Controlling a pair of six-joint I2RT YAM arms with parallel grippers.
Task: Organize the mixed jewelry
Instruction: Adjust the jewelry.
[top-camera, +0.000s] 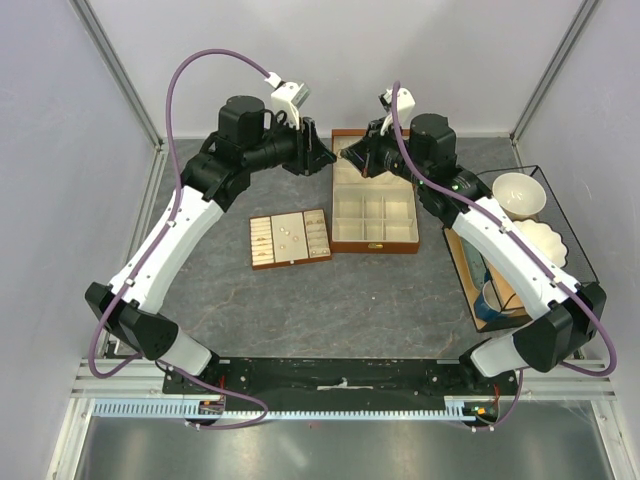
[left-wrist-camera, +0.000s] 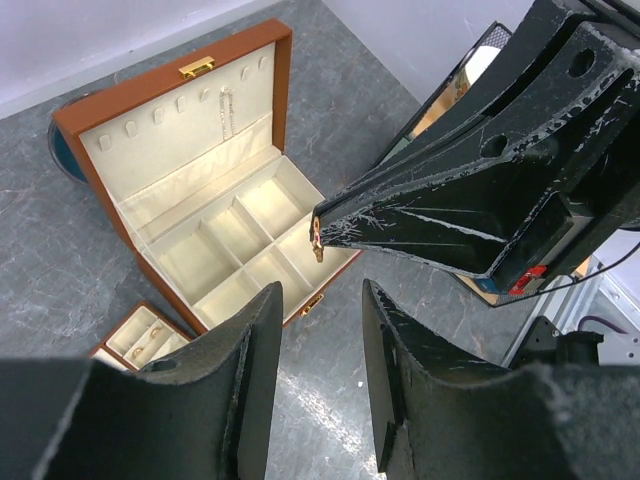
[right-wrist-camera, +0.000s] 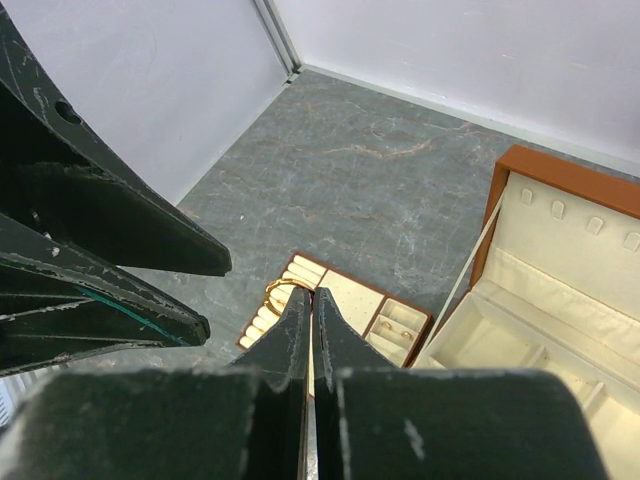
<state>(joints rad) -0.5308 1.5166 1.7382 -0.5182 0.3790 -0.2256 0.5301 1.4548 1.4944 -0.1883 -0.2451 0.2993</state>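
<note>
A: Brown wood with a cream lining: is that the jewelry box (top-camera: 375, 247)?
B: Yes. It stands open toward the far edge of the table (top-camera: 350, 300), about midway across, with its lid tipped back and its divided compartments facing up.
A: And the flat piece next to it?
B: A slotted tray (top-camera: 262, 242), brown-rimmed and cream inside. It lies just beside the box's left wall, toward the box's near corner. Whether the two touch I cannot tell.
A: Where is the jewelry?
B: Some small pale pieces (top-camera: 283, 232) lie in the tray's middle section, apart from one another. One more, a thin gold ring (left-wrist-camera: 318, 246), is up in the air.
A: Held?
B: The right gripper (right-wrist-camera: 311, 305) has its fingers pressed together, with the ring pinched at their very tip. Seen from the left wrist, the ring hangs above the box's compartments, clear of the lining.
A: And the other arm?
B: The left gripper (left-wrist-camera: 320, 290) hovers near the box's far-left corner. Its two fingers are spread, and only table and box show through the gap. The two grippers are close but apart.
</note>
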